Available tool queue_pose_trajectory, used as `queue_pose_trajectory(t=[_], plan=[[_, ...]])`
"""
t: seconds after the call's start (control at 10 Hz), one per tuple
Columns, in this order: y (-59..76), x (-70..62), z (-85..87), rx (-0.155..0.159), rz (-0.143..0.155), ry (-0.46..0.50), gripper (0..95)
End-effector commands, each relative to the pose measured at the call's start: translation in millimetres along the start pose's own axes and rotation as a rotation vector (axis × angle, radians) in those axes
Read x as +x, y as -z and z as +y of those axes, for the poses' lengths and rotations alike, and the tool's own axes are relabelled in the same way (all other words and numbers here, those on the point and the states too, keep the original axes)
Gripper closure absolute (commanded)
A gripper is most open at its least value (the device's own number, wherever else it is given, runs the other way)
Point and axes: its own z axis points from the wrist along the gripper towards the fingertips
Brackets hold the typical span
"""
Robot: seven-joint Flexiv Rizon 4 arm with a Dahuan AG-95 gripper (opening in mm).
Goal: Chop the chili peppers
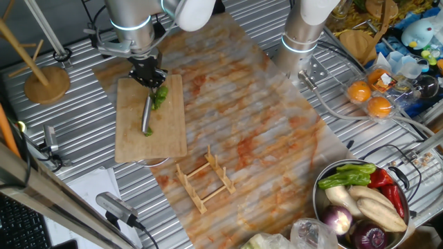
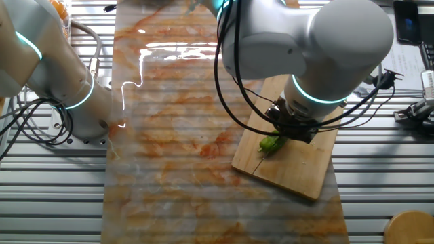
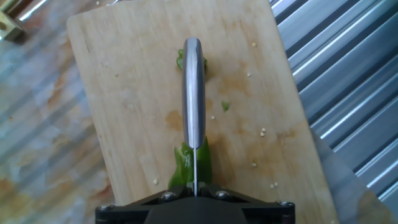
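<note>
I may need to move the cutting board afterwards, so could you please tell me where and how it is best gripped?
Grip the cutting board by a bare edge, best the short edge farthest from the chili and knife. It is a thin slab lying flat on the mat, so the jaws should come in low from the side across its thickness, not from above.

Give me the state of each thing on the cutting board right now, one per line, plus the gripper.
chili pepper: lying on the board under the blade, partly cut, green bits and seeds scattered.
knife: held in the gripper, blade down along the pepper.
cutting board: flat on the mat, stained.
gripper: shut on the knife.
</note>
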Motion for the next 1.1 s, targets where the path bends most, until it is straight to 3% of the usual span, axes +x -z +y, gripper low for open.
queue_pose_trajectory(t=[0.1,0.7,0.8,1.0,1.1], plan=[[-0.2,0.3,0.1,-0.010,0.023,-0.006,76.0],[-1.4,-0.3,-0.3,-0.045,0.085,-0.023,76.0],[-1.4,0.0,0.0,-0.051,0.096,-0.024,95.0],[-0.5,1.9,1.0,-0.068,0.134,-0.026,95.0],[-0.2,2.5,1.3,-0.060,0.144,-0.021,95.0]])
